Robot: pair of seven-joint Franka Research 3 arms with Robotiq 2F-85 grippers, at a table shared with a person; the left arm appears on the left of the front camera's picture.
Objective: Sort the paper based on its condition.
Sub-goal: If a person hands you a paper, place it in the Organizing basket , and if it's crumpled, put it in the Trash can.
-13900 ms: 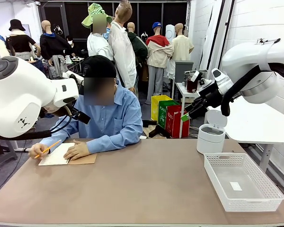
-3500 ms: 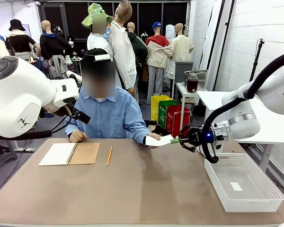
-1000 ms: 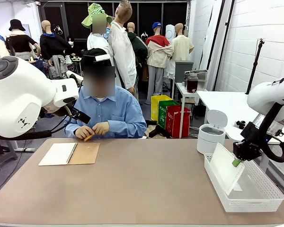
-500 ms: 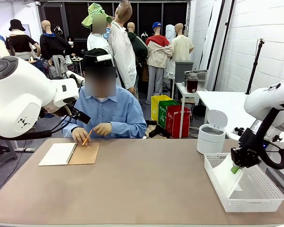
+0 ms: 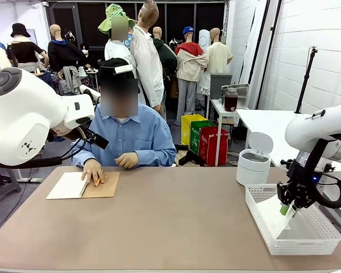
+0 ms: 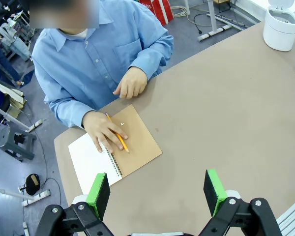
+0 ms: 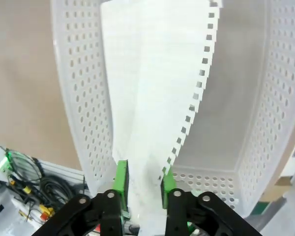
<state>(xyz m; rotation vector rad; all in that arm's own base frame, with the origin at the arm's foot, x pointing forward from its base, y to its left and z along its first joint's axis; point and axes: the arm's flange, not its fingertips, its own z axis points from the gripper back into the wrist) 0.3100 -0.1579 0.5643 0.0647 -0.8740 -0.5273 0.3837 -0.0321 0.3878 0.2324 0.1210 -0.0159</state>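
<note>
The brown desk sits in a crowded workshop. At its left a person's hand rests on a notebook; the left gripper gapes empty. Right, the right gripper loosely straddles the paper (perforated edge), inside the basket.

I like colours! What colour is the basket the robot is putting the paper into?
White, dotted with small holes. The basket shows best in the right wrist view, around the paper.
</note>
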